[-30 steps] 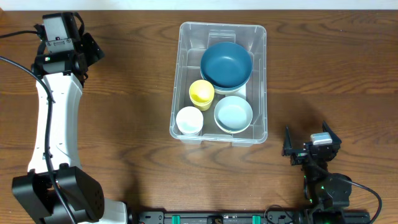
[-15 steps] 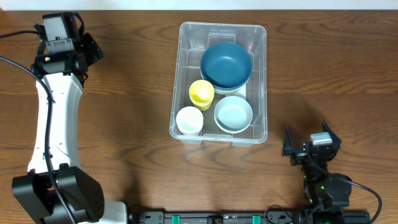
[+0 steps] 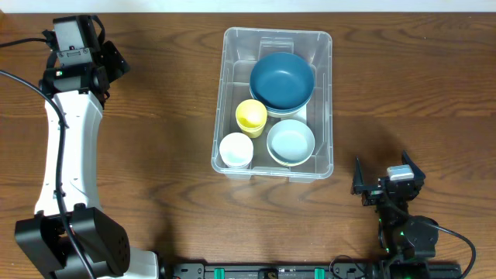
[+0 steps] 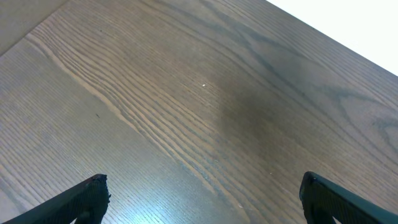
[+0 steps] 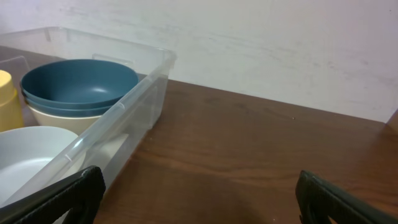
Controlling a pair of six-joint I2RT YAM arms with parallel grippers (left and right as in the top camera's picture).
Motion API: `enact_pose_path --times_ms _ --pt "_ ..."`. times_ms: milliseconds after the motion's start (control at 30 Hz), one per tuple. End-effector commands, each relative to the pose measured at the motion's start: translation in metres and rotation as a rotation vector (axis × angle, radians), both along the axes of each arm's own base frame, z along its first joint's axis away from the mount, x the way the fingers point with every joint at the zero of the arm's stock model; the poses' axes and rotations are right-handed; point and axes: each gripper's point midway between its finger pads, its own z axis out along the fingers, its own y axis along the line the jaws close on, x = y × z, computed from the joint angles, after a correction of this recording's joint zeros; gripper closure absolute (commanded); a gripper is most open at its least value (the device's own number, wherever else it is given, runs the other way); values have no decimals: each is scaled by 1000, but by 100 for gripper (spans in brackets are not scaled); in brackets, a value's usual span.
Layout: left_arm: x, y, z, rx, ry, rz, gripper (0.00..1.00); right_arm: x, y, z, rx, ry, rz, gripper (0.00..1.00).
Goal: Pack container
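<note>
The clear plastic container (image 3: 229, 93) stands at the table's middle back. In it are a dark blue bowl (image 3: 282, 80) stacked on a cream bowl, a yellow cup (image 3: 251, 115), a white cup (image 3: 235, 149) and a light blue bowl (image 3: 291, 141). My left gripper (image 3: 115, 62) is open and empty at the far left back, far from the container; it also shows in the left wrist view (image 4: 202, 196). My right gripper (image 3: 386, 180) is open and empty at the front right. In the right wrist view (image 5: 196, 193) the container (image 5: 134, 102) lies to its left.
Bare dark wood table (image 3: 155, 155) surrounds the container. The white left arm (image 3: 66, 147) runs along the left side. A white wall (image 5: 280, 43) stands behind the table in the right wrist view.
</note>
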Motion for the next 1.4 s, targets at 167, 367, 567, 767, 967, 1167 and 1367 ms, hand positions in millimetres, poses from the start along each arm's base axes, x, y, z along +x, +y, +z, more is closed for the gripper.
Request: enact_pose_path --times_ms 167,367,567,767,967,1167,1367 --pt "-1 3 11 14 -21 10 2 0 1 0 -9 -2 11 1" --pt "-1 3 11 15 -22 10 2 0 1 0 -9 -2 11 1" --pt "-9 3 27 25 -49 9 2 0 1 0 -9 -2 11 1" --pt "-65 -12 106 30 -202 -10 2 0 1 0 -9 -2 11 1" --pt "-163 -35 187 47 -427 -39 2 0 1 0 -9 -2 11 1" --pt "-262 -52 217 77 -580 -41 2 0 1 0 -9 -2 11 1" --pt "-330 -64 189 63 -546 -37 2 0 1 0 -9 -2 11 1"
